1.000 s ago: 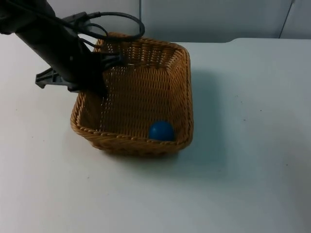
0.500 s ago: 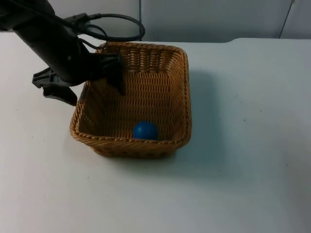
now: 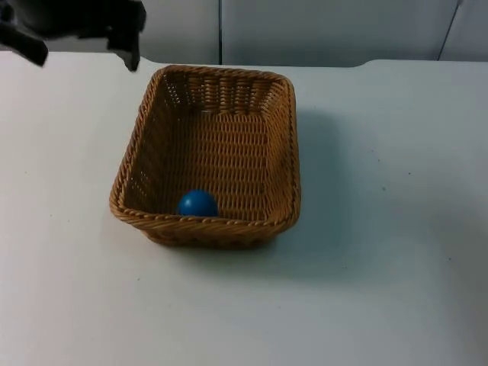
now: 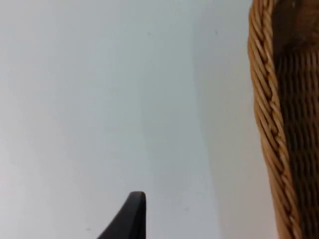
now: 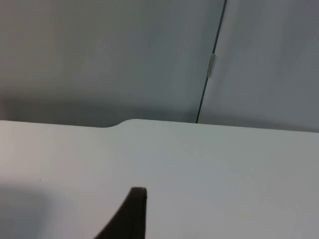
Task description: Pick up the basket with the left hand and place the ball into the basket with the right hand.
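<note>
In basket [image 3: 284, 137]: ball [image 3: 197, 203] | left end effector [image 3: 78, 40] spread, empty, beyond basket corner

Blue ball [image 3: 197, 203], tan woven basket [image 3: 213, 84], white table [image 3: 381, 229], grey wall [image 3: 320, 30].

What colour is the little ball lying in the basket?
Blue. The ball lies inside the woven tan basket, by its near wall; the top view shows it best.

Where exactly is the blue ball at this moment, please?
In the top view, the blue ball lies inside the wicker basket, against its near wall towards the near-left corner, on the white table.
</note>
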You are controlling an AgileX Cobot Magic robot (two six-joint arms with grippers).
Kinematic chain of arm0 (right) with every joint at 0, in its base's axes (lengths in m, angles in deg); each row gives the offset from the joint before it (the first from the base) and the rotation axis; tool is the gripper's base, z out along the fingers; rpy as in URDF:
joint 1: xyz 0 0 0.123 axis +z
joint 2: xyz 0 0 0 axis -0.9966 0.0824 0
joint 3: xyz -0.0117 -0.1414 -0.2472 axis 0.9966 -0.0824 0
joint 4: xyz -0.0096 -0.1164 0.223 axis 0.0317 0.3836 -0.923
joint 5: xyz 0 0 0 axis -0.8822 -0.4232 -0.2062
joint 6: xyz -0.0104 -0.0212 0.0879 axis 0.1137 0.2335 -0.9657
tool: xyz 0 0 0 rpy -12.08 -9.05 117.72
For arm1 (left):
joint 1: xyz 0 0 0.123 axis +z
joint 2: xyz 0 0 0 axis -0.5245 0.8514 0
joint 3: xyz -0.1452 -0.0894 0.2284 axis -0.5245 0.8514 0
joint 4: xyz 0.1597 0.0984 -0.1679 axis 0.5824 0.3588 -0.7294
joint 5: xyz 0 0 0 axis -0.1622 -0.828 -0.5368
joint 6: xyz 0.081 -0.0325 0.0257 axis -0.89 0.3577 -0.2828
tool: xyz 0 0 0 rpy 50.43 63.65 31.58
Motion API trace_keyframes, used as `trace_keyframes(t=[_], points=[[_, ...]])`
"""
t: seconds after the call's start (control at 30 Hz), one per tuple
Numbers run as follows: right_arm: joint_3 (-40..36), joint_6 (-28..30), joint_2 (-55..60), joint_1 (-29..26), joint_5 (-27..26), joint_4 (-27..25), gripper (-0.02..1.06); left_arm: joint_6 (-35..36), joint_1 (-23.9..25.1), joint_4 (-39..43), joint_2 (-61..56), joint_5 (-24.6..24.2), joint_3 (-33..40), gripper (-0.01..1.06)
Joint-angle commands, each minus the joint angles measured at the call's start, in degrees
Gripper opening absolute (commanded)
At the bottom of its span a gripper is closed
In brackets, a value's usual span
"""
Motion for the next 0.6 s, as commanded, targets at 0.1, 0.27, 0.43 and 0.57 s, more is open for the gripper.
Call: trace_keyframes(t=[0.1,0.27,0.43,0.57], points=[[-0.22,-2.05,-0.26,-0.39,-0.26,-0.18,1.05,9.51,-0.35,11.03,-9.42,-3.75,0.06,1.05],[-0.09,-4.32,-0.26,-0.39,-1.71,-0.18,1.05,7.93,-0.35,10.33,-14.79,-3.61,0.06,1.05],[-0.09,-4.44,-1.56,-0.28,-7.22,-0.18,1.05,7.03,-0.35,10.37,-17.70,-3.27,0.06,1.05],[-0.09,-4.76,-3.66,-0.28,-2.81,-0.18,1.05,6.92,-0.35,10.56,-19.41,-3.27,0.06,1.05]])
